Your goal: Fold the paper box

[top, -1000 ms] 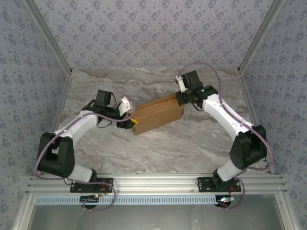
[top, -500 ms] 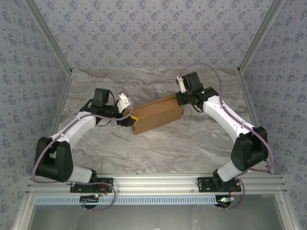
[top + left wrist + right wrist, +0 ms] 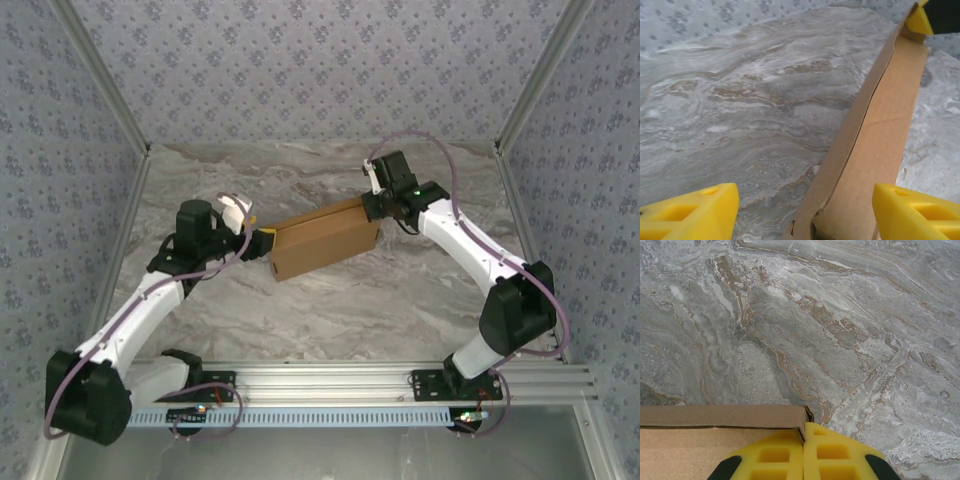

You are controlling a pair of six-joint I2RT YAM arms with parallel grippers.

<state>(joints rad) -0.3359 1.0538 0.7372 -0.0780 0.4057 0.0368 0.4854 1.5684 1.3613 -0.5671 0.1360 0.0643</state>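
Brown paper box (image 3: 325, 238) lies skewed in the middle of the marble table (image 3: 400, 300). Left gripper (image 3: 258, 243) at its left end, jaws open astride it. Right gripper (image 3: 372, 205) at the far right corner, jaws closed together against the cardboard edge.

I ran rig in lab test cell: aluminium frame posts (image 3: 103, 80), patterned panels (image 3: 320, 70) left, right, far, marble-look tabletop (image 3: 330, 300), near mounting rail (image 3: 330, 384).
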